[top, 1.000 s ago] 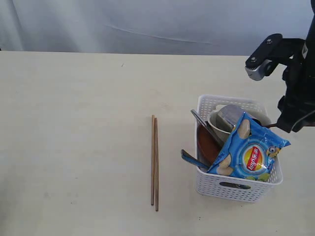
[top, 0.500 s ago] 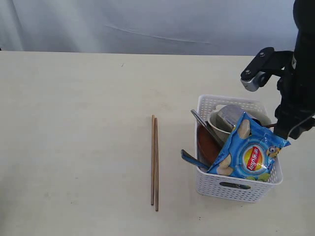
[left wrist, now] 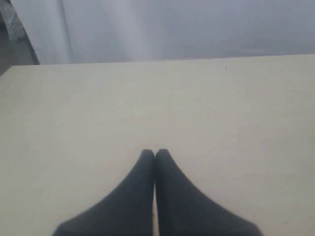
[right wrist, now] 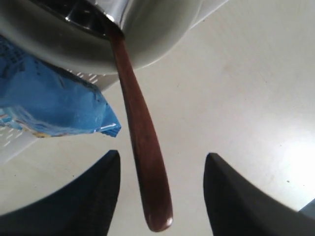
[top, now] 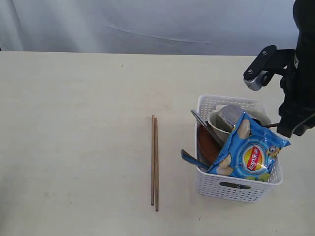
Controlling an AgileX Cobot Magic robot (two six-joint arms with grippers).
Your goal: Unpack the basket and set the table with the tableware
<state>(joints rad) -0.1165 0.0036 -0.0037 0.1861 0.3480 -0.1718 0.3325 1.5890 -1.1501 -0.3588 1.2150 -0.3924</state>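
Observation:
The white basket [top: 236,189] stands on the right of the table [top: 74,123]. It holds a steel cup [top: 228,117] inside a white bowl [top: 215,124], a brown plate [top: 206,145] on edge and steel cutlery handles [top: 191,160]. Two chopsticks [top: 154,162] lie side by side left of the basket. My right arm [top: 295,98] hangs at the basket's far right side. In the right wrist view the right gripper [right wrist: 163,155] is open, with the dark reddish spoon [right wrist: 142,147] handle between its fingers, untouched. The spoon juts from the bowl [right wrist: 147,44]. My left gripper [left wrist: 155,152] is shut over bare tabletop.
A blue crisp packet [top: 248,152] leans over the front of the basket and covers part of its contents; it also shows beside the spoon as the blue packet [right wrist: 49,103]. A grey curtain [top: 147,24] runs behind the table's far edge.
My right arm has come down a little and nearer the basket's right rim. The basket, its contents and the chopsticks have not moved.

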